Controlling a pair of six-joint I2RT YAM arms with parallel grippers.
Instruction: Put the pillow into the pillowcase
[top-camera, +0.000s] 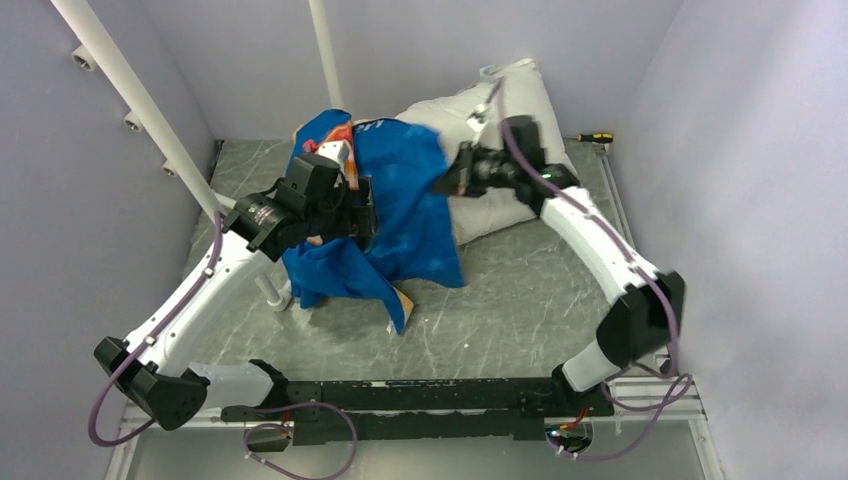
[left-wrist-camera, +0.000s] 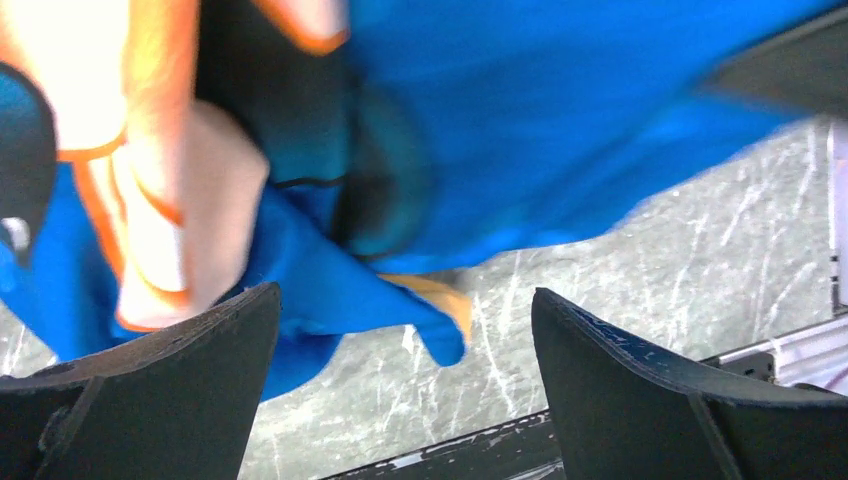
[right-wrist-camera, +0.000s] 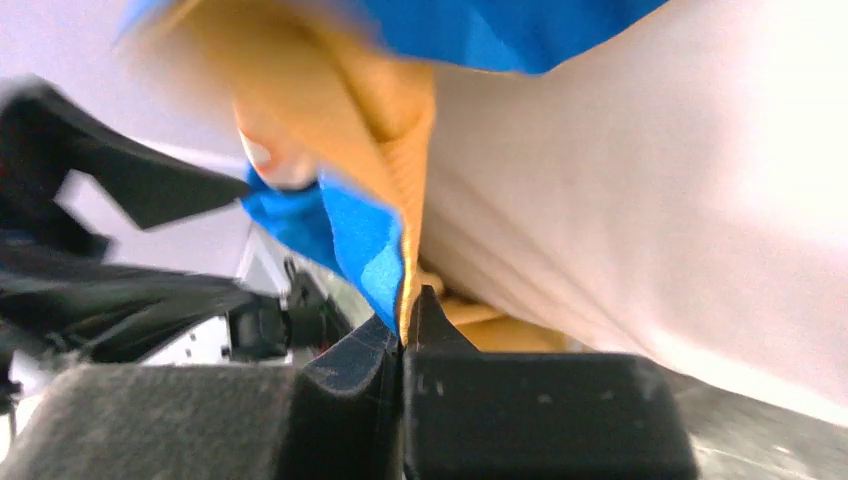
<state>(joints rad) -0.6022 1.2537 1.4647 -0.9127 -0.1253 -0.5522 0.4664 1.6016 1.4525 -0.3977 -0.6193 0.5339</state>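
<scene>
**Pillow** (top-camera: 505, 105). White and plump. It lies at the far side of the table (top-camera: 530, 290), with its far end propped against the back wall. Its left end is under blue cloth and the rest is bare, so most of it is judged to be outside the case. How much of the covered end is actually inside cannot be told.

**Pillowcase** (top-camera: 405, 200). Blue, with yellow-orange showing along the hem. It is draped over the pillow's left end and hangs in folds to the table in front. It is held raised rather than flat, presumably so the mouth gapes toward the pillow.

**Right jaws.** Clenched on the pillowcase hem, with the fabric edge pinched between the tips, close against the pillow's white flank. They are probably placed to drag the opening further along the pillow.

**Left jaws.** Spread wide, gripping nothing. Bunched blue cloth with orange and black print sits just ahead of them. They seem placed to take a second hold on the mouth, opposite the right side's pinch.
</scene>
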